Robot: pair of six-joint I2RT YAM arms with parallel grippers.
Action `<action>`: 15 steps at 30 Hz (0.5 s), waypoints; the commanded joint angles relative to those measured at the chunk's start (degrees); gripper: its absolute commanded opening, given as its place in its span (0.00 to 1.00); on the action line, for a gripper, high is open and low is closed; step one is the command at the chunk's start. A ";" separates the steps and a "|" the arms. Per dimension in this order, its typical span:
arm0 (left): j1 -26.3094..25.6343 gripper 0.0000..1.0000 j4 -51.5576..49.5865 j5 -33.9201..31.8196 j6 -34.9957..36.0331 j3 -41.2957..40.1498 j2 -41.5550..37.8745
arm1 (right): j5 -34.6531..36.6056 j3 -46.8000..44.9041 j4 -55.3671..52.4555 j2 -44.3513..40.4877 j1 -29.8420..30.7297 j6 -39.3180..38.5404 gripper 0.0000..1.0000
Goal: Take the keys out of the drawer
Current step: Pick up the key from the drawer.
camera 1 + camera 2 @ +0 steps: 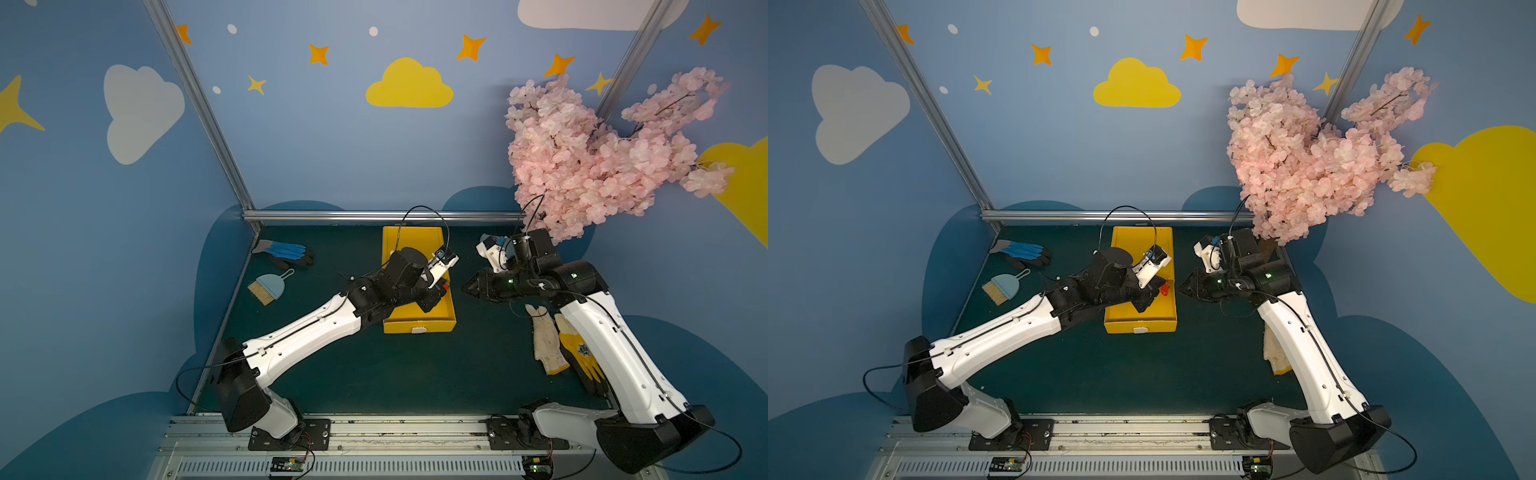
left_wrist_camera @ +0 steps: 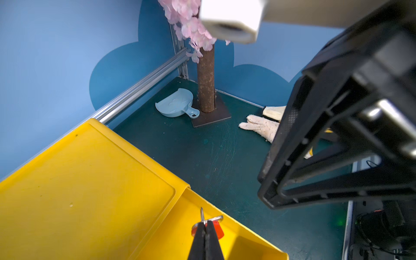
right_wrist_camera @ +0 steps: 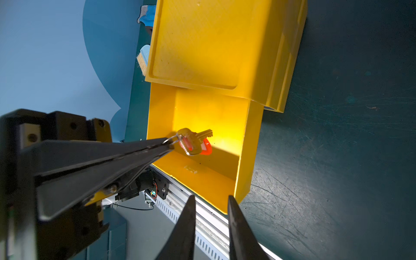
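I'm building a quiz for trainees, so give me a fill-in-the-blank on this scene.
1. The left hand pinches the key by its metal ____.
2. The key hangs over the open ____ drawer.
3. The right hand, jaws apart, holds ____.

Missing words: ring; yellow; nothing.

A staged robot test booth dressed like a playroom. Blue walls point(image 1: 332, 145) painted with yellow clouds point(image 1: 409, 85) and orange stars point(image 1: 319, 54) enclose the dark green worktop point(image 1: 415, 374) under the yellow drawer point(image 1: 399, 324). An aluminium frame bar point(image 1: 374, 216) runs behind the drawer, an artificial blossom tree point(image 1: 590, 166) stands beyond it to the right, and two robot arms point(image 1: 299, 336) are bolted to a metal rail point(image 1: 395, 432) before it.
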 commanded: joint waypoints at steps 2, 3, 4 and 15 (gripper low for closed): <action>-0.10 0.03 -3.32 -2.78 -2.79 -0.93 -5.07 | 1.59 2.91 1.17 1.35 2.83 0.64 0.26; -0.04 0.03 -4.01 -3.66 -3.47 -1.28 -6.39 | 1.71 3.20 1.46 1.62 3.52 0.72 0.26; 0.00 0.03 -4.70 -4.56 -4.28 -1.72 -7.67 | 2.07 3.44 1.65 1.98 4.23 0.72 0.26; 2.19 0.03 -17.20 -17.33 -20.34 -12.08 -23.24 | 6.25 6.81 1.58 7.70 12.33 -1.60 0.26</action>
